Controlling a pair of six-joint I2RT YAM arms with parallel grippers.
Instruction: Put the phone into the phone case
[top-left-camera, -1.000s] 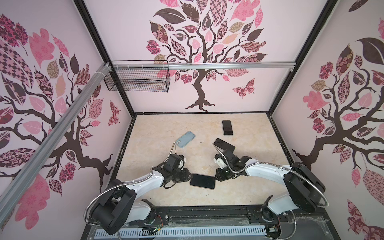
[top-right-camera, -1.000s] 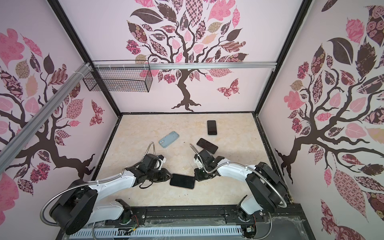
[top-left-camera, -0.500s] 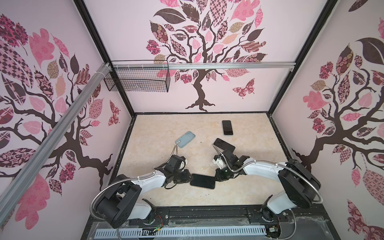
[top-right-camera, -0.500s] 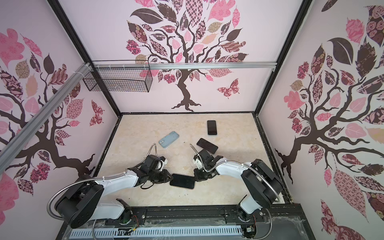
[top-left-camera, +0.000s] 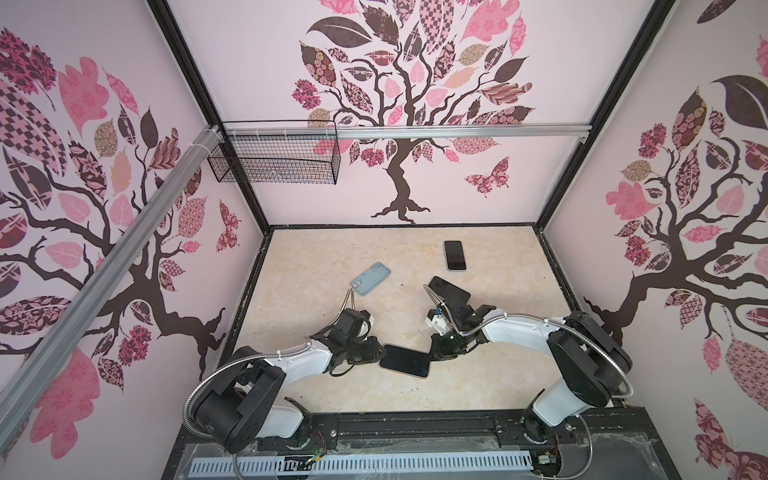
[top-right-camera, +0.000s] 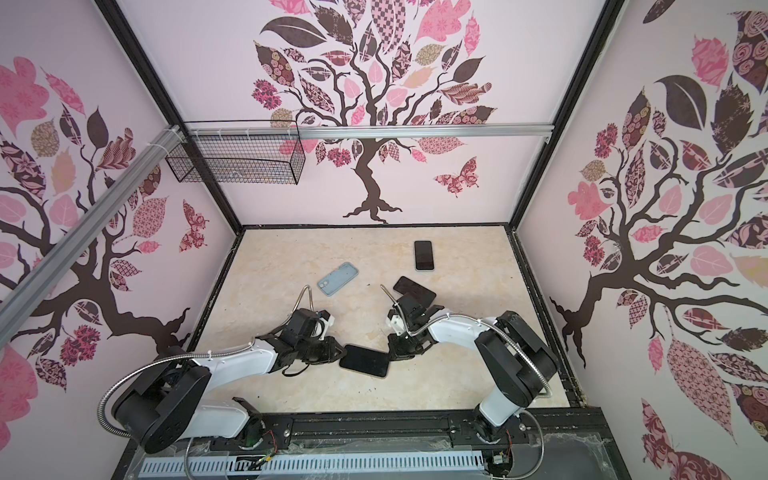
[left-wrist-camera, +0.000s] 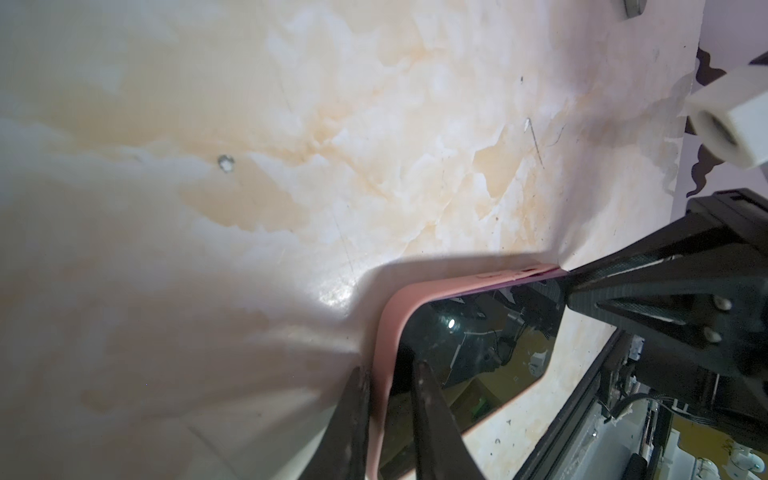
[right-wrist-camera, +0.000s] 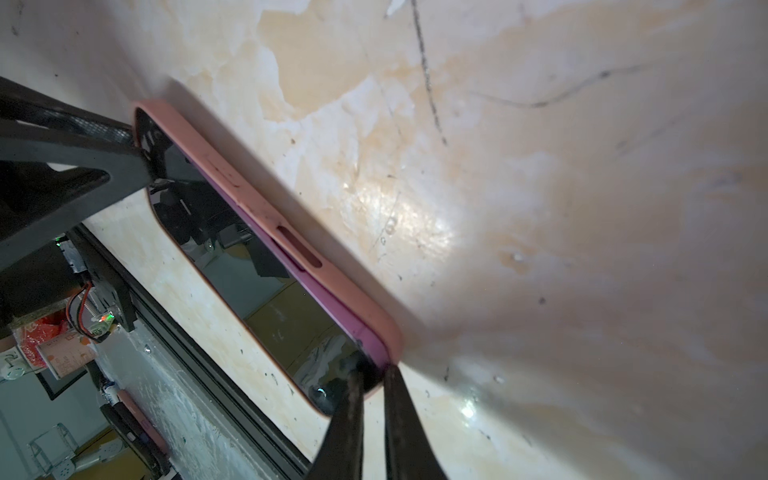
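The left gripper (top-left-camera: 375, 353) is pinched on the left end of the pink phone case (left-wrist-camera: 384, 332), with one finger outside the rim and one over the screen. The phone (top-left-camera: 404, 360) lies screen-up inside that case on the marbled table (top-left-camera: 291, 332), near the front edge between the two arms. A purple strip of its side shows above the rim along one long edge. The right gripper (top-left-camera: 433, 354) is pressed together on the case's right-end corner.
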